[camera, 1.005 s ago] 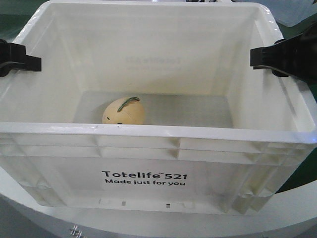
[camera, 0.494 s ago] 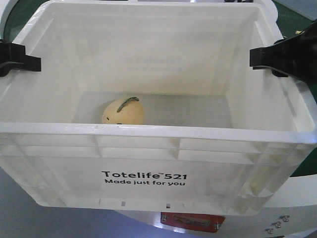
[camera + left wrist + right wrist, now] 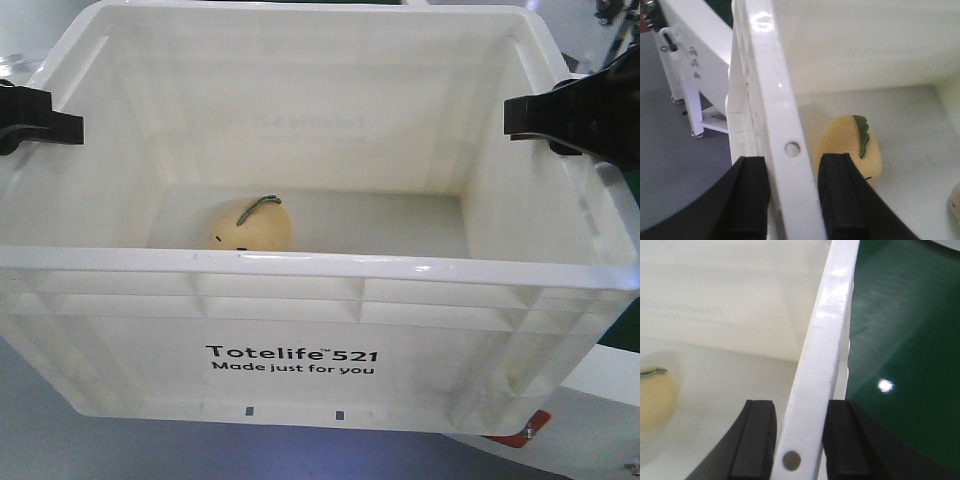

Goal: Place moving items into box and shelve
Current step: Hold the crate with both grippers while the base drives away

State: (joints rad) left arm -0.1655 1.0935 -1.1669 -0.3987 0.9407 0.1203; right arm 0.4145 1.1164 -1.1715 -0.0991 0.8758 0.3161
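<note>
While the left claw (image 3: 791, 200) is clamped narrow on the left wall of the white Totelife crate (image 3: 300, 300) and the right claw (image 3: 799, 440) on its right wall, one pad inside and one outside each rim, the pale yellow mango toy (image 3: 847, 150) lies on the crate floor just inward of the left claw, green leaf strip up. It sits well apart from the right claw. Outward of the right claw spreads a dark green surface (image 3: 905, 340).
</note>
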